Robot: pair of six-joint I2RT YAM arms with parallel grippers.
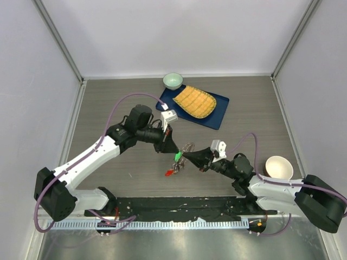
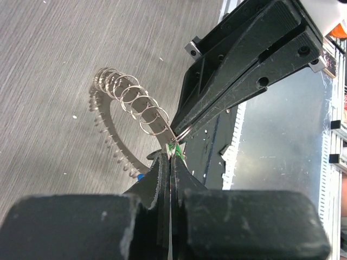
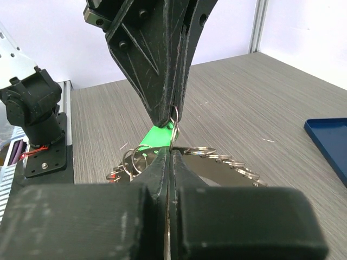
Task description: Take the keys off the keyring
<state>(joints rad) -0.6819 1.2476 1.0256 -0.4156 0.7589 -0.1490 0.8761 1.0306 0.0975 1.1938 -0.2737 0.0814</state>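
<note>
The keyring [image 1: 188, 147] hangs lifted above the table's middle between both arms, its keys [image 2: 111, 142] fringing the band. My left gripper [image 1: 172, 150] comes in from the left and is shut on the green-headed key [image 3: 157, 135], whose small ring [image 3: 174, 125] shows at its tip. From the right, my right gripper [image 1: 186, 156] is shut on the keyring [image 3: 222, 170] just below that ring. The two tips almost touch. A red-headed key [image 1: 171, 173] dangles lower left. Several split rings [image 2: 133, 97] line the band.
A blue tray [image 1: 217, 116] carrying a yellow woven mat [image 1: 194, 101] lies at the back centre, with a small pale green bowl [image 1: 173, 80] behind it. A cream bowl [image 1: 278, 167] stands at the right near my right arm. Side walls close in the table.
</note>
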